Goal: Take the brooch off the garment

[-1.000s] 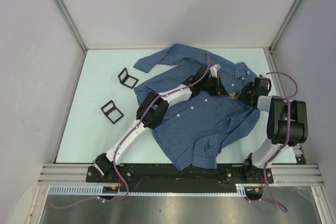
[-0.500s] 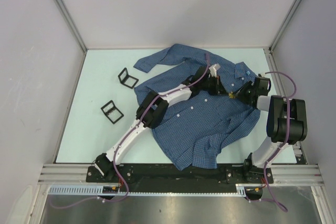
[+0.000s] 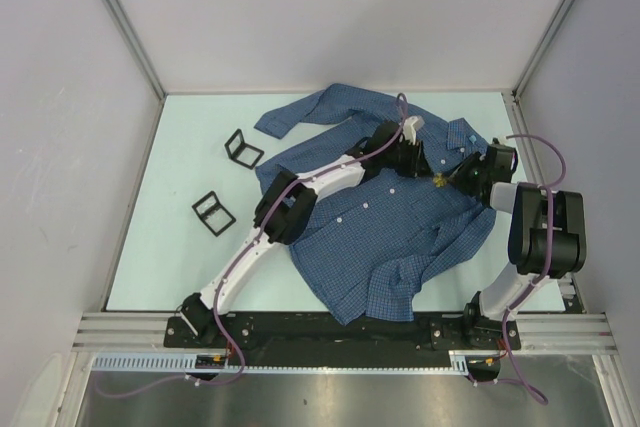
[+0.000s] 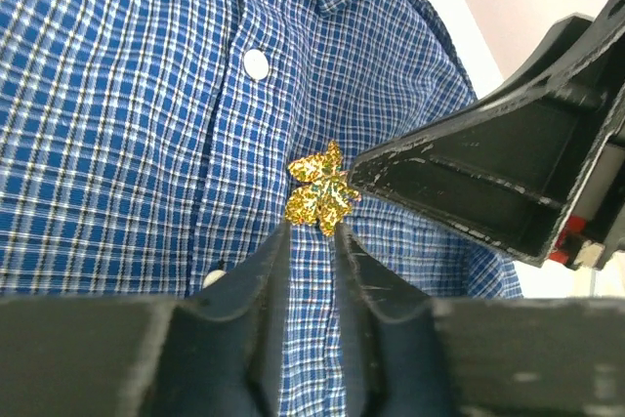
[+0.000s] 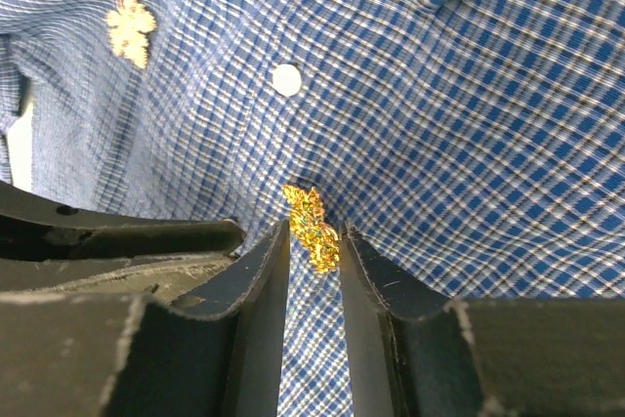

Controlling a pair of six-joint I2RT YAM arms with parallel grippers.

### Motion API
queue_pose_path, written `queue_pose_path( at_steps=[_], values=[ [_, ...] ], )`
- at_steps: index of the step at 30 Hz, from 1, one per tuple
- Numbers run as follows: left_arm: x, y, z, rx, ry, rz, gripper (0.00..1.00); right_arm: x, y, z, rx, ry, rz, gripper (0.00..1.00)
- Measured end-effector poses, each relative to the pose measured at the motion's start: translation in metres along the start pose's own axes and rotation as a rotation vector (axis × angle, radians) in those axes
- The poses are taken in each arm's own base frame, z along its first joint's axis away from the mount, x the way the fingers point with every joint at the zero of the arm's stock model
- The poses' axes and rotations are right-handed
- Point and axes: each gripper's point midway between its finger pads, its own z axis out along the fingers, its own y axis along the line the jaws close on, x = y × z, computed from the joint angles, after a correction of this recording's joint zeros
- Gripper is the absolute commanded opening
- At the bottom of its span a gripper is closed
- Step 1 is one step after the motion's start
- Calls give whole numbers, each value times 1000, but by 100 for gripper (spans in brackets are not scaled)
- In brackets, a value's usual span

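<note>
Left arm [image 3: 330, 182] shifted — right fingers [image 5: 262, 285] hug brooch's [image 5: 312, 229] edges.

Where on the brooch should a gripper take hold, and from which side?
Probably by its outer edges, pinching the leaf-shaped brooch from both sides and coming in low along the shirt. It lies close against the cloth, so only the rim offers purchase; the right gripper straddles it so.

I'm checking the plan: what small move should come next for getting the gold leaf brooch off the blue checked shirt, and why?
Probably tighten the right gripper firmly on the gold leaf-shaped brooch: it sits between those fingertips, pinned to the blue checked shirt, while the left gripper is close beside it.
</note>
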Motion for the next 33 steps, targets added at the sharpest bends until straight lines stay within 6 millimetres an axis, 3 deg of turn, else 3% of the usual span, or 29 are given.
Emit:
queue_pose_path(
  at_steps=[3, 6, 11, 15, 21, 33],
  values=[
    [-2, 0, -1, -22, -2, 43, 54, -3, 4, -1, -18, -8, 8, 30],
    [1, 0, 0, -38, 1, 81, 61, -5, 9, -1, -39, -13, 15, 30],
    [8, -5, 4, -46, 11, 115, 63, -7, 16, -2, -73, -13, 29, 29],
    [12, -8, 5, -46, 15, 125, 58, -6, 19, -3, -91, -6, 42, 29],
    [18, -8, 5, -39, 28, 123, 59, 0, 14, -4, -90, 4, 60, 29],
    [21, -24, -13, -5, 45, 142, 64, 8, 12, -10, -86, 18, 68, 28]
  ],
)
